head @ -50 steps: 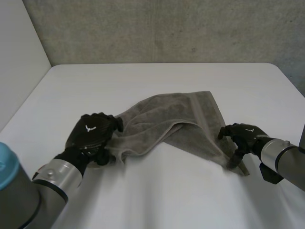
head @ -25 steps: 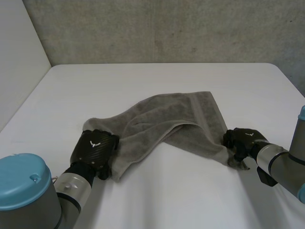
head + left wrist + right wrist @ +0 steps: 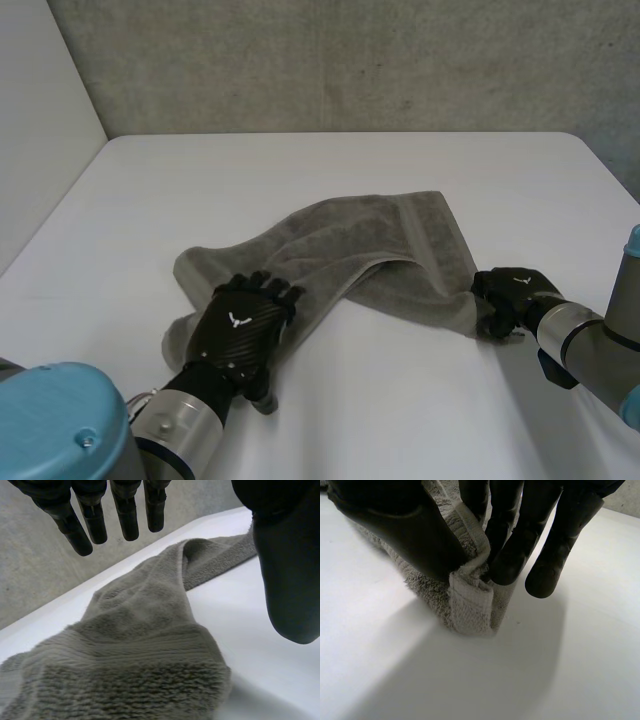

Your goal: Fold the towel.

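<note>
A grey towel (image 3: pixel 370 240) lies crumpled across the middle of the white table (image 3: pixel 380 420). My left hand (image 3: pixel 240 330) hovers over the towel's near left end, fingers (image 3: pixel 125 515) straight and spread, thumb (image 3: pixel 290 570) held apart. In the left wrist view the towel (image 3: pixel 145 630) bunches under the palm with nothing gripped. My right hand (image 3: pixel 508 292) is at the towel's right corner. There the hemmed corner (image 3: pixel 470 610) is pinched between the thumb (image 3: pixel 405 525) and curled fingers (image 3: pixel 515 545), and its tip rests on the table.
A grey wall (image 3: pixel 350 60) runs behind the table's far edge. A pale side wall (image 3: pixel 40 150) stands along the table's left edge. Bare tabletop lies in front of the towel and beyond it.
My left hand has let go of the towel's left end, straightened its fingers and shifted right over the cloth. My right hand's fingers have closed on the right corner.
</note>
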Robot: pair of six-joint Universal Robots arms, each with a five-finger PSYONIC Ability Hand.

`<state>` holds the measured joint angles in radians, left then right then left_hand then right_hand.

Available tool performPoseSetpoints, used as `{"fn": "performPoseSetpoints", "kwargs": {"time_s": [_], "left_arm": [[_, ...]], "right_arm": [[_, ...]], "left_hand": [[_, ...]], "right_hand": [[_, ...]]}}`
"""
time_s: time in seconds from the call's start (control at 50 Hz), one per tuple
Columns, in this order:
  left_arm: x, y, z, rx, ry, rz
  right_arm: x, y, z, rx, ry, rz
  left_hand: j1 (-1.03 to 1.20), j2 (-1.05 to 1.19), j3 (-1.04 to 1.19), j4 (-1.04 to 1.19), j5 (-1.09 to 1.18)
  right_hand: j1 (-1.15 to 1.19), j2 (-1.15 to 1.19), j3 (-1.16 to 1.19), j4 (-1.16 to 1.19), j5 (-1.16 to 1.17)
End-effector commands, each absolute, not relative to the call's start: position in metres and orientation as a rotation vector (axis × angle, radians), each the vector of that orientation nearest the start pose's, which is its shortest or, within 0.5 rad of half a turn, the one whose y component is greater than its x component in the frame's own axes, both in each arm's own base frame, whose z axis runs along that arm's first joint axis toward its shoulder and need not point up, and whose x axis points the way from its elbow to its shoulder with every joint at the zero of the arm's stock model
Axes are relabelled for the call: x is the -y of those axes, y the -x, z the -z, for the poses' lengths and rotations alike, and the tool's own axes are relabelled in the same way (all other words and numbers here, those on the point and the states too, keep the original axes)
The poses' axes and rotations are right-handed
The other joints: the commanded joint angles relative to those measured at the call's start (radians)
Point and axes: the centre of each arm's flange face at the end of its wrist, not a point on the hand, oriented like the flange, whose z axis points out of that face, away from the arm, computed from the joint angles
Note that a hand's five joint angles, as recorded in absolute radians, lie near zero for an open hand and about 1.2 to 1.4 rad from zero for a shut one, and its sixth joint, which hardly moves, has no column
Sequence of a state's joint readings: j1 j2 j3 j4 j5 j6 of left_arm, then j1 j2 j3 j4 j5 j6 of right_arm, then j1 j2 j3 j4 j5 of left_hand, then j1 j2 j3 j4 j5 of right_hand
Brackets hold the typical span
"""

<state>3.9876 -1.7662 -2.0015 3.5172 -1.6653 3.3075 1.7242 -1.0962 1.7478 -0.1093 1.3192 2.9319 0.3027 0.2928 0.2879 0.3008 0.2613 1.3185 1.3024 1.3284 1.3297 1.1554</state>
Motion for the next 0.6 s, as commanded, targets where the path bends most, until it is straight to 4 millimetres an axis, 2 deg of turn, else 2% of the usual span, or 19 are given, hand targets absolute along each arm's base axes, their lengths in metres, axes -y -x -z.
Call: {"fn": "performPoseSetpoints", "kwargs": {"time_s": [0.02, 0.16, 0.24, 0.38, 0.42, 0.44, 0.46, 0.48, 0.5, 0.52, 0.54, 0.56, 0.58, 0.6], "left_arm": [[0.138, 0.288, -0.143, -2.515, -1.094, 1.983], [0.154, 0.289, -0.128, -2.487, -0.969, 1.917], [0.165, 0.294, -0.124, -2.443, -0.909, 1.940], [0.173, 0.295, -0.130, -2.411, -0.845, 1.978], [0.178, 0.292, -0.140, -2.385, -0.793, 2.019], [0.178, 0.292, -0.140, -2.385, -0.792, 2.019], [0.181, 0.290, -0.152, -2.359, -0.754, 2.071], [0.185, 0.286, -0.165, -2.330, -0.700, 2.128], [0.185, 0.286, -0.165, -2.329, -0.700, 2.129], [0.190, 0.283, -0.177, -2.298, -0.653, 2.180], [0.193, 0.278, -0.189, -2.267, -0.611, 2.225], [0.193, 0.278, -0.189, -2.267, -0.610, 2.226], [0.195, 0.274, -0.203, -2.233, -0.573, 2.276], [0.196, 0.269, -0.219, -2.191, -0.531, 2.334]], "right_arm": [[0.284, -0.200, -0.121, -2.483, 0.644, 1.453], [0.284, -0.200, -0.120, -2.481, 0.648, 1.450], [0.283, -0.200, -0.120, -2.483, 0.648, 1.446], [0.283, -0.199, -0.124, -2.477, 0.649, 1.464], [0.284, -0.198, -0.127, -2.471, 0.647, 1.477], [0.285, -0.197, -0.131, -2.463, 0.649, 1.499], [0.285, -0.197, -0.138, -2.450, 0.655, 1.525], [0.285, -0.197, -0.138, -2.450, 0.655, 1.525], [0.286, -0.197, -0.146, -2.430, 0.662, 1.560], [0.286, -0.197, -0.159, -2.397, 0.671, 1.610], [0.286, -0.197, -0.159, -2.397, 0.671, 1.611], [0.286, -0.197, -0.174, -2.367, 0.672, 1.661], [0.286, -0.197, -0.174, -2.367, 0.672, 1.662], [0.286, -0.197, -0.192, -2.323, 0.673, 1.735]], "left_hand": [[-0.069, -0.059, -0.054, -0.067, -0.202], [-0.045, -0.035, -0.030, -0.043, -0.178], [-0.019, -0.009, -0.004, -0.017, -0.152], [0.064, 0.073, 0.078, 0.065, -0.070], [0.207, 0.217, 0.221, 0.209, 0.074], [0.207, 0.217, 0.222, 0.209, 0.074], [0.327, 0.336, 0.341, 0.328, 0.193], [0.557, 0.567, 0.572, 0.559, 0.424], [0.560, 0.570, 0.574, 0.562, 0.427], [0.752, 0.761, 0.766, 0.753, 0.618], [0.905, 0.914, 0.919, 0.906, 0.771], [0.906, 0.916, 0.921, 0.908, 0.773], [1.031, 1.041, 1.046, 1.033, 0.898], [1.093, 1.103, 1.108, 1.095, 0.960]], "right_hand": [[0.078, 0.094, 0.068, 0.067, 0.066], [0.078, 0.094, 0.068, 0.067, 0.066], [0.078, 0.094, 0.068, 0.067, 0.066], [0.078, 0.094, 0.068, 0.067, 0.066], [0.078, 0.094, 0.068, 0.067, 0.066], [0.078, 0.094, 0.068, 0.067, 0.066], [0.078, 0.094, 0.068, 0.067, 0.066], [0.078, 0.094, 0.068, 0.067, 0.066], [0.078, 0.094, 0.068, 0.067, 0.066], [0.078, 0.094, 0.068, 0.067, 0.066], [0.078, 0.094, 0.068, 0.067, 0.066], [0.078, 0.094, 0.068, 0.067, 0.066], [0.078, 0.094, 0.068, 0.067, 0.066], [0.078, 0.094, 0.068, 0.067, 0.066]]}}
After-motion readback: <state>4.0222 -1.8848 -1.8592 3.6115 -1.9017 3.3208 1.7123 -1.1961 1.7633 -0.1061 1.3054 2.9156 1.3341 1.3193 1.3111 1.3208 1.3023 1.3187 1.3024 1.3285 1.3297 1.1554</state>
